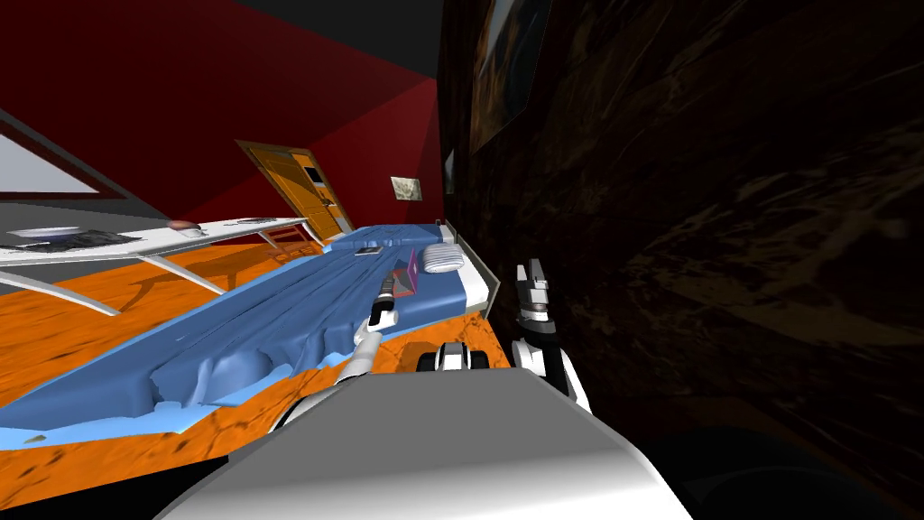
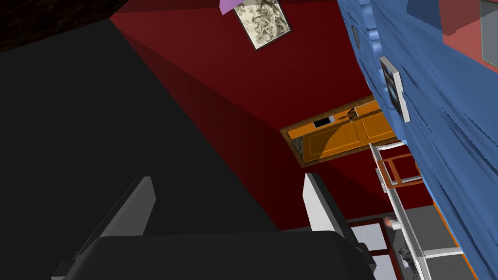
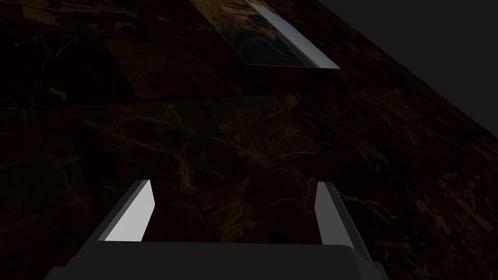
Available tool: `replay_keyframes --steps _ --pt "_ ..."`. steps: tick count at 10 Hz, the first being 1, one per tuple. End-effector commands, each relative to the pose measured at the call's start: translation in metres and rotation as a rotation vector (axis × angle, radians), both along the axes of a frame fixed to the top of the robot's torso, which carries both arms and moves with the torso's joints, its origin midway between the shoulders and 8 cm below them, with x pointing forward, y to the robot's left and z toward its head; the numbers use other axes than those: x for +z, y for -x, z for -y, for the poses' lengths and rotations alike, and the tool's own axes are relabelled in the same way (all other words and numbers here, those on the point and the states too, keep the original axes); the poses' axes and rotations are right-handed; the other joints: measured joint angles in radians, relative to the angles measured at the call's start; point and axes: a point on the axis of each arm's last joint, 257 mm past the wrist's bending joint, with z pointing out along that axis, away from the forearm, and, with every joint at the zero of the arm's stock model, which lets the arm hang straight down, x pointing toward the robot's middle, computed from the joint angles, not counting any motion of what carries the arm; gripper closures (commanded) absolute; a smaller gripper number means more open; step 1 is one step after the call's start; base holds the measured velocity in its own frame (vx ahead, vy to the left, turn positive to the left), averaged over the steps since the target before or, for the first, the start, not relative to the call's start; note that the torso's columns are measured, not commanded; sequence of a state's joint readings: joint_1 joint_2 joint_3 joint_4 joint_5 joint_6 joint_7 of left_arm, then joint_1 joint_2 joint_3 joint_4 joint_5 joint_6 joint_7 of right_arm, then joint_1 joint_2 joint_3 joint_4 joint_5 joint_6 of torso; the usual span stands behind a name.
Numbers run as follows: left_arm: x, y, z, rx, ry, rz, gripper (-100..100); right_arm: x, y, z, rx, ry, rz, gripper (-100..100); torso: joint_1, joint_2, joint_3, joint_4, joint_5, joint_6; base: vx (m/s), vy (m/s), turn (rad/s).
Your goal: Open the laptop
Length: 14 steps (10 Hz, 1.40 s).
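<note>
Blue bed (image 1: 271,329) is topped by a purple laptop (image 1: 412,269) near the left gripper (image 2: 228,179) (fingers spread, like the right gripper (image 3: 233,183))

Left arm stretched forward from shoulder, forearm straight, wrist in line. Left pincer (image 1: 390,280) at its tip, pointing ahead, fingers (image 2: 316,204) spread wide apart. Right arm tucked close at my right side, forearm angled forward. Right pincer (image 1: 532,269) likewise agape, both fingers (image 3: 136,214) parted.
</note>
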State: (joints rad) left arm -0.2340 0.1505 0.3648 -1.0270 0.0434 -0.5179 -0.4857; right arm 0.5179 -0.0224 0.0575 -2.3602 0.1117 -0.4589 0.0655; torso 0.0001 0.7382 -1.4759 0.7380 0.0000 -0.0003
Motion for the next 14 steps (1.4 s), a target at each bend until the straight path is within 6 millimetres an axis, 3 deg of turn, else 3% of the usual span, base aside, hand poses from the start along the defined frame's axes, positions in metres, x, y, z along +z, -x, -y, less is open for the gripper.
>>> replay_keyframes --steps 1,7,14 --pt "-0.017 -0.006 0.0 0.009 0.011 -0.041 -100 0.0 0.0 0.0 0.0 0.0 0.0 0 0.0 0.0 0.0 0.0 0.0 0.001 0.005 -0.003 -0.052" --pt "-0.057 -0.026 0.0 0.033 0.035 -0.157 -100 0.0 0.0 0.0 0.0 0.0 0.0 0 0.0 0.0 0.0 0.0 0.0 0.0 0.008 -0.004 -0.094" --pt "-0.078 -0.034 -0.008 0.05 0.037 -0.233 -100 0.0 0.0 0.0 0.0 0.0 0.0 0 0.0 0.0 0.0 0.0 0.0 0.0 0.011 -0.001 -0.056"
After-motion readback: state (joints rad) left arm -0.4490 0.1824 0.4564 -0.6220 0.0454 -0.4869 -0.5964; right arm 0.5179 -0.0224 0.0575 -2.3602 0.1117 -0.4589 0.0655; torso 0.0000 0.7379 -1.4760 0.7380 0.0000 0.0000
